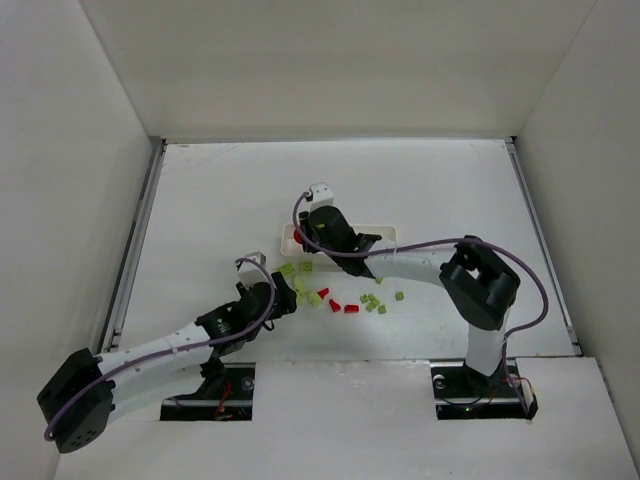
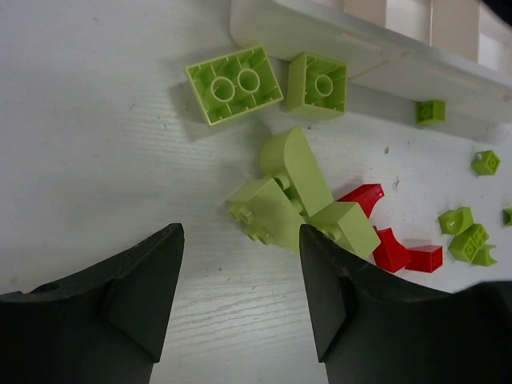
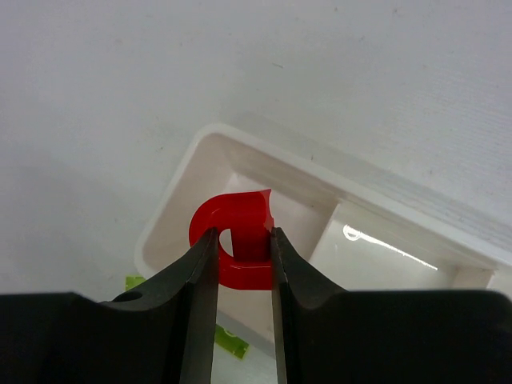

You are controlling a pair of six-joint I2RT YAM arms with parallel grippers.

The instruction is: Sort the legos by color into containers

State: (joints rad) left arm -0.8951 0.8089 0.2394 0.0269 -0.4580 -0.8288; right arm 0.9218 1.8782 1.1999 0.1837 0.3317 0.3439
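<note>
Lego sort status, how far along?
Barely started: the tray compartments in the right wrist view look empty. In hand: the right hand holds a red brick above the end compartment. To do: pale green bricks, red bricks and small green bricks lie on the table; the left hand is open near them.

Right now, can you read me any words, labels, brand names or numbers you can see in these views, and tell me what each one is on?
No readable text in any view.
The white tray is blank.
The red curved brick shows no marking.
The yellow-green bricks show studs and undersides, but any embossed lettering is too small to read.
</note>
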